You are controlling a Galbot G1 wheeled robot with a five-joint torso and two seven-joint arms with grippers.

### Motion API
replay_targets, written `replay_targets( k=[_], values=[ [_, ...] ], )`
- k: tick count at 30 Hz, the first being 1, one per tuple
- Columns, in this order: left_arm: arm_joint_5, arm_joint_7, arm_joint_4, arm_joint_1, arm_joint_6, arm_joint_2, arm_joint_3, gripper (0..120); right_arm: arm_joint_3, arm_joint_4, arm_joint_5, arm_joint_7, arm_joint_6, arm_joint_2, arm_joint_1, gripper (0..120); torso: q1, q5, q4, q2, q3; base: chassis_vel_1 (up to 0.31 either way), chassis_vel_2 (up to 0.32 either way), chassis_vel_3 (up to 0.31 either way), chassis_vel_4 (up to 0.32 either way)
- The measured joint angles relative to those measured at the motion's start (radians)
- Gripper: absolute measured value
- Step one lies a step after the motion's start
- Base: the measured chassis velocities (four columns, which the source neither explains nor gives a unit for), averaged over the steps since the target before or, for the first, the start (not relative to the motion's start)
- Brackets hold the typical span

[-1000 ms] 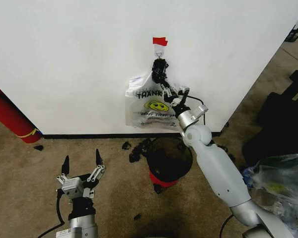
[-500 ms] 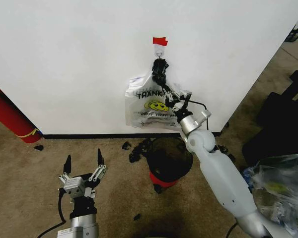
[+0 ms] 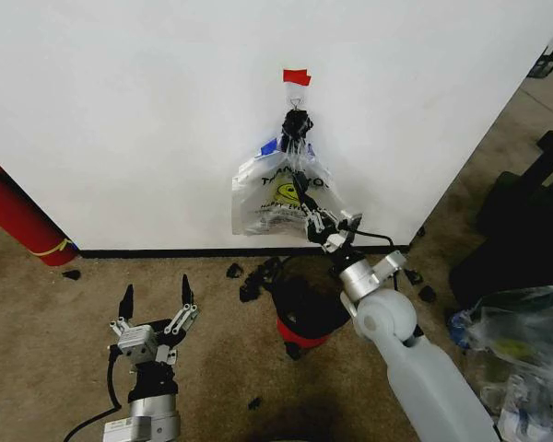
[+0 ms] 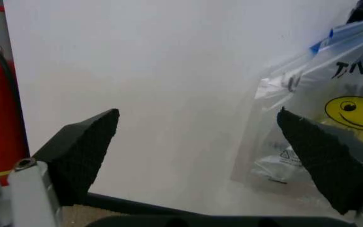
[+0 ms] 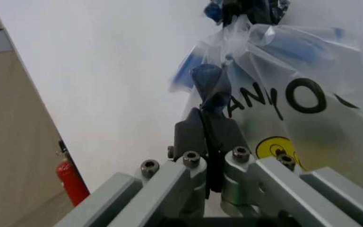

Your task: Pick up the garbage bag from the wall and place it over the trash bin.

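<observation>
From the head view, the garbage bag (image 3: 281, 189) hangs against the wall (image 3: 129, 110) from a small hook (image 3: 296, 99) under a red tape strip (image 3: 297, 76), its handles gathered in a dark knot just below the hook. The right gripper (image 3: 319, 224) reaches up to the middle of the bag's front, and the plastic looks drawn toward it. The trash bin (image 3: 306, 308) stands on the floor right below, its red base showing. The left gripper (image 3: 155, 304) waits low on the robot's left, fingers spread and empty. A red cylinder (image 3: 14, 214) leans by the wall, well apart.

The risk, as I judge it: a pull that runs outward or downward rather than up could tear the thin film or leave the knot caught on the hook (a lift would have to clear the hook first).

In the left wrist view, the open fingers frame bare wall and the bag; a yellow smiley and the black letters "TNK" can be read, smaller print below being too fine.

In the right wrist view, the fingers (image 5: 197, 135) are closed on a bluish fold of the bag, a thin pinch that may slip. The lettering reads roughly "ANYO".
</observation>
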Motion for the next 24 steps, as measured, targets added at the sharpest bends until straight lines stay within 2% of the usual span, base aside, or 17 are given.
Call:
replay_targets(
  k=[18,24],
  values=[
    [0.002,0.005,0.021,-0.011,0.002,0.005,0.024,100,0.074,0.075,-0.085,-0.055,0.063,-0.04,-0.188,0,0.0,0.0002,-0.0001,0.0,0.0,0.0,0.0,0.0,0.0],
    [-0.019,0.006,0.021,-0.02,0.007,0.028,0.022,100,0.116,0.1,-0.119,-0.071,0.084,-0.049,-0.266,0,0.0,0.0001,-0.0002,0.0,0.0,0.0,0.0,0.0,0.0]
  ],
)
